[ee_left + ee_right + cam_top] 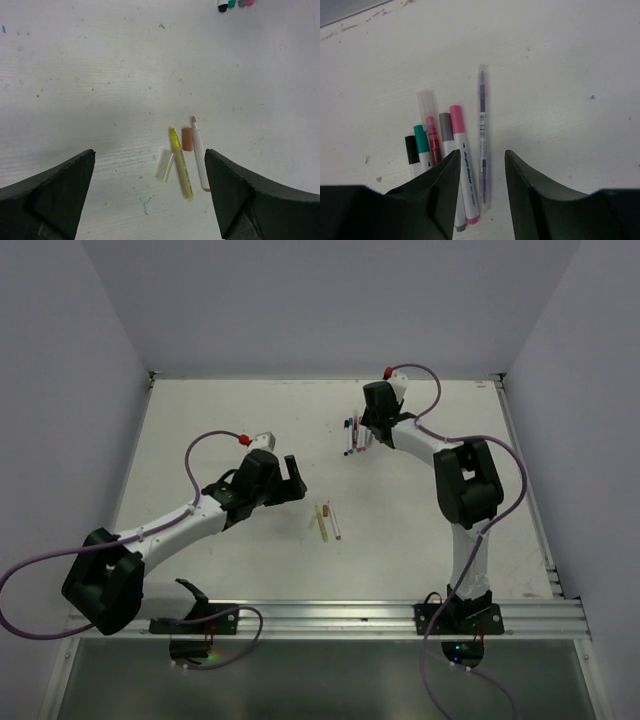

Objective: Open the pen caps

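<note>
Several capped pens (pixel 352 436) lie side by side at the far middle of the table. In the right wrist view their caps are black (pixel 411 149), green (pixel 421 138), grey (pixel 445 127) and pink (pixel 456 119), beside a red pen in a clear cap (pixel 431 125) and a thin purple pen (pixel 482 135). My right gripper (pixel 481 155) (pixel 366 432) is open just above them, jaws either side of the pink-capped and purple pens. My left gripper (pixel 149 155) (pixel 293 480) is open and empty, above an uncapped yellow pen (pixel 182 165), its clear cap (pixel 164 165), an orange cap (pixel 187 139) and a white pen (pixel 200 155).
The uncapped pens (pixel 325 522) lie mid-table, right of my left gripper. White walls close the table at left, right and back. A metal rail (pixel 330 618) runs along the near edge. Small ink marks (pixel 145 205) dot the surface.
</note>
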Controlling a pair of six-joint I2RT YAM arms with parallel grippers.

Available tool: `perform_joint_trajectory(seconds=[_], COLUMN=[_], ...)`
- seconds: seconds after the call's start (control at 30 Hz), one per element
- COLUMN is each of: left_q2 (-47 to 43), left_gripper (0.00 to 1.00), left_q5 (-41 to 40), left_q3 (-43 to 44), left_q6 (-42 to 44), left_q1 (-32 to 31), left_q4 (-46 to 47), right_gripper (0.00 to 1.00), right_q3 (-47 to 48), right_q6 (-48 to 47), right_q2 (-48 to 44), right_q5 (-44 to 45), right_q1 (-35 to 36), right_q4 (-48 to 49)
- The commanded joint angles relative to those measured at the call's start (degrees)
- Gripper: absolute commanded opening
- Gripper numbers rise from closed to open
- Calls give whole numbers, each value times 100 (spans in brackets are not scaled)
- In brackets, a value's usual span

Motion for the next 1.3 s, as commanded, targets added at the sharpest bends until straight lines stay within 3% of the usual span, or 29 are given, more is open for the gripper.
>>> perform_joint_trajectory(seconds=[0.0, 0.2, 0.4, 0.5, 0.53, 0.63, 0.67, 0.97, 1.1, 1.27], left_q2=[-430, -931, -1108, -1117, -1117, -1187, -1222, -1521, -1574, -1425], left_gripper=[98, 100, 100, 100, 100, 100, 100, 98, 98, 98], left_q5=[-591, -943, -988, -874, -821, -637, -575, 207, 620, 1332], left_q3=[200, 86, -37, -90, -99, -178, -221, -257, -222, -152], left_q6=[603, 885, 991, 973, 973, 938, 929, 798, 622, 209], left_q1=[30, 31, 31, 39, 31, 39, 31, 31, 31, 22], left_q4=[-292, -336, -363, -363, -345, -293, -258, 94, 375, 946], right_gripper=[43, 39, 33, 26, 17, 4, 0, 0, 0, 0], right_q3=[764, 1513, 1505, 1225, 1119, 505, 294, -2536, -3668, -4321], right_q6=[-115, -45, 113, 140, 140, 105, 79, -352, -554, -467], right_q2=[401, 1218, 1422, 1369, 1264, 983, 695, -1652, -2979, -4588], right_q5=[-125, -327, -292, -327, -380, -503, -616, -1170, -1496, -1723], right_q1=[-131, -237, -299, -325, -334, -343, -334, -132, 385, 1308], right_q4=[-455, -877, -1053, -1106, -1106, -940, -843, 352, 757, 1046])
